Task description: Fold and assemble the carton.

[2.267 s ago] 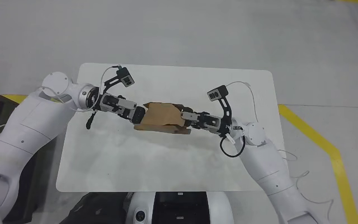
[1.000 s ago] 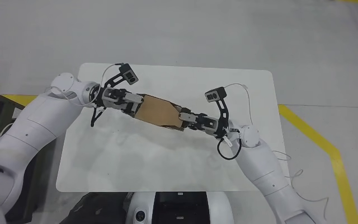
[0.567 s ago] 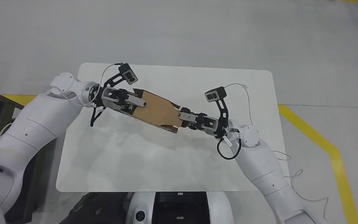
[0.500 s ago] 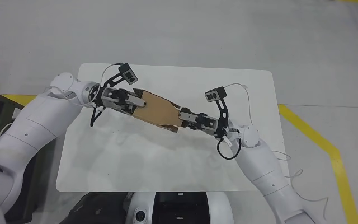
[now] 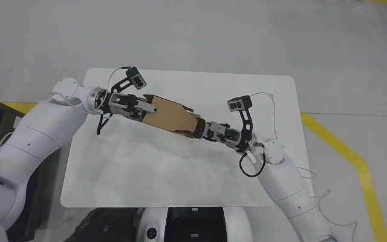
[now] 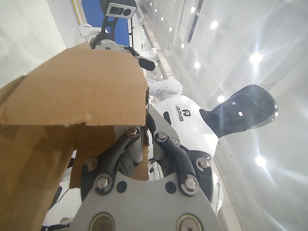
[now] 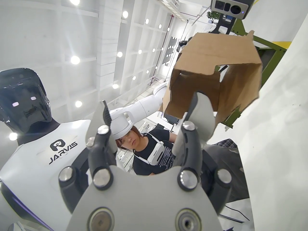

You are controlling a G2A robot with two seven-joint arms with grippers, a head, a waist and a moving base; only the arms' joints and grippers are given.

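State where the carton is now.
In the top view the carton is over the middle of the table, one end clamped in the left gripper, the open right gripper at its other end.

A white desk [image 5: 181, 175] with rounded corners stands on a pale grey floor [image 5: 242, 36]. A yellow floor stripe [image 5: 366, 193] runs beside the desk's right side. In the wrist views, round ceiling lights [image 6: 255, 58] glow overhead. A blue panel [image 6: 92, 8] and a green frame [image 7: 269, 43] stand farther off.
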